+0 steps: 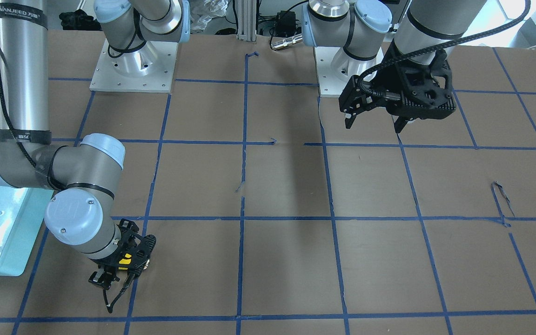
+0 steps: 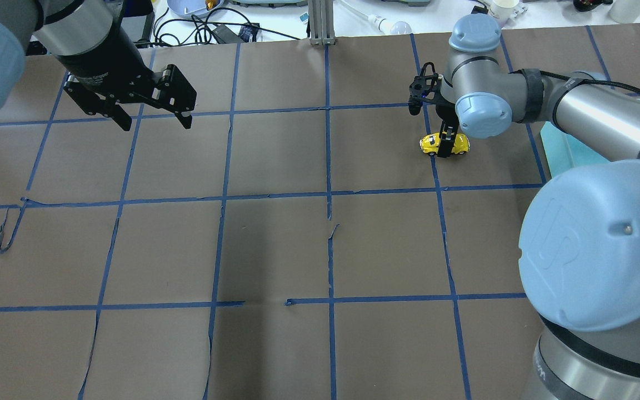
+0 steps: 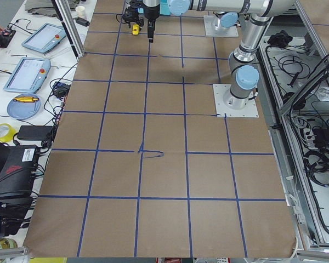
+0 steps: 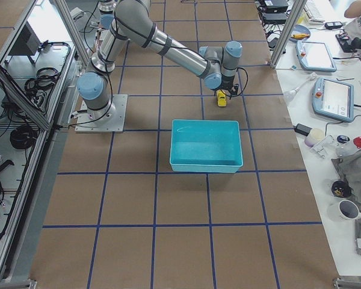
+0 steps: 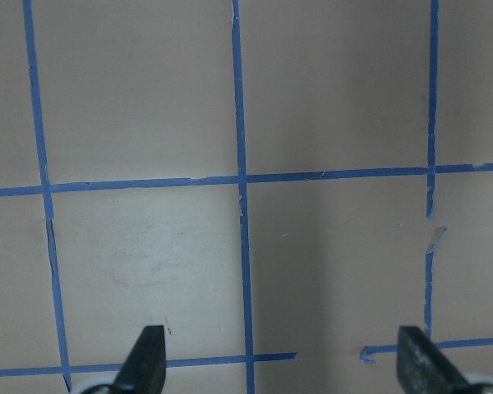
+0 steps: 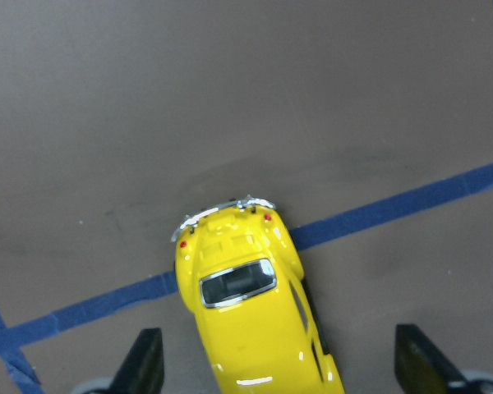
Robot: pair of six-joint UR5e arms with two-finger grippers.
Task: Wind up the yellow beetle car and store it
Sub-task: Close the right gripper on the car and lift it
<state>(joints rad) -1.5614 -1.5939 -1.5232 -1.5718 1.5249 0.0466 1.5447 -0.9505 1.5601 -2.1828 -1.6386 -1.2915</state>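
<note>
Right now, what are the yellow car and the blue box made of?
Car: glossy yellow paint with bright glints and silvery trim. It could be painted metal or hard plastic; I cannot tell which. Box: smooth teal with a soft sheen, so probably plastic.

Brown-papered table [image 2: 275, 250], gridded with blue tape [image 2: 328, 166]; a teal bin [image 4: 204, 144] sits on it; on the side bench, two pendants [image 3: 26, 74], a blue plate [image 3: 23, 110], a yellow tape roll [image 3: 1, 131].
</note>
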